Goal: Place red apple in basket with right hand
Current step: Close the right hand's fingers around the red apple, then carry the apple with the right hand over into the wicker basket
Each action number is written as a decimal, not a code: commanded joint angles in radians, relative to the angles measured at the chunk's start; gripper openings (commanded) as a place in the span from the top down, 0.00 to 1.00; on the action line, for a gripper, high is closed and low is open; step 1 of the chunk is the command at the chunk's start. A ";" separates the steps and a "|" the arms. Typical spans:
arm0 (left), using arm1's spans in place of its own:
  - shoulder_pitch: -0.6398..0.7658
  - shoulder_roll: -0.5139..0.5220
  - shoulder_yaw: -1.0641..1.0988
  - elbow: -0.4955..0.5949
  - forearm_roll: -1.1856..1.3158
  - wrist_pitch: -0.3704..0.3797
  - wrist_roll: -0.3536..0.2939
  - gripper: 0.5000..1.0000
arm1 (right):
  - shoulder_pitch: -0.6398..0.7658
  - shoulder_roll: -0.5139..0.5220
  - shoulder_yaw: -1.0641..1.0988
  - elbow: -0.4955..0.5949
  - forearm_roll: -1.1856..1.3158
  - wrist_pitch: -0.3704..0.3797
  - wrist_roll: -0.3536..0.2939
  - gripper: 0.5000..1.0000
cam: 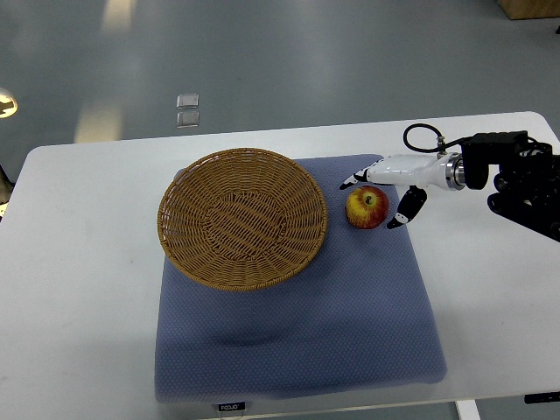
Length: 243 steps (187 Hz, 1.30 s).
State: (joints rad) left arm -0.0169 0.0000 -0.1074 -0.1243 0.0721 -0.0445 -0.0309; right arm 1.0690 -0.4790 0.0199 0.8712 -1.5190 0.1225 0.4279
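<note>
The red apple sits on a blue-grey mat that covers the middle of the white desk, and we find it toward the desk's right half, just beside the right rim of the wicker basket. It is red with a yellow patch and stands stem up. The basket is empty and rests on the mat's far left part, its left rim reaching slightly past the mat's edge. The right robot hand comes in from the desk's right edge with its fingers spread around the apple, one dark-tipped finger beyond it and another on its near right side; we see it released, grasping nothing. The mat's near edge carries a small dark label. Beyond the desk's far edge we see a glossy grey floor with pale light reflections and two small square plates set in it.
</note>
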 commanded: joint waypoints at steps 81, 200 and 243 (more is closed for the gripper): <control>0.000 0.000 0.000 0.000 0.000 0.000 0.000 0.00 | 0.003 0.030 -0.005 0.000 -0.015 -0.006 -0.001 0.41; 0.000 0.000 0.000 0.000 0.000 0.000 0.000 0.00 | 0.066 0.011 -0.002 -0.005 -0.027 -0.006 0.000 0.58; 0.000 0.000 0.000 0.000 0.000 0.000 0.000 0.00 | 0.140 0.025 0.003 -0.015 -0.018 -0.003 0.000 0.57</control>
State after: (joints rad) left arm -0.0169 0.0000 -0.1074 -0.1243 0.0721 -0.0445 -0.0309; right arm 1.1867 -0.4624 0.0220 0.8566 -1.5403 0.1189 0.4279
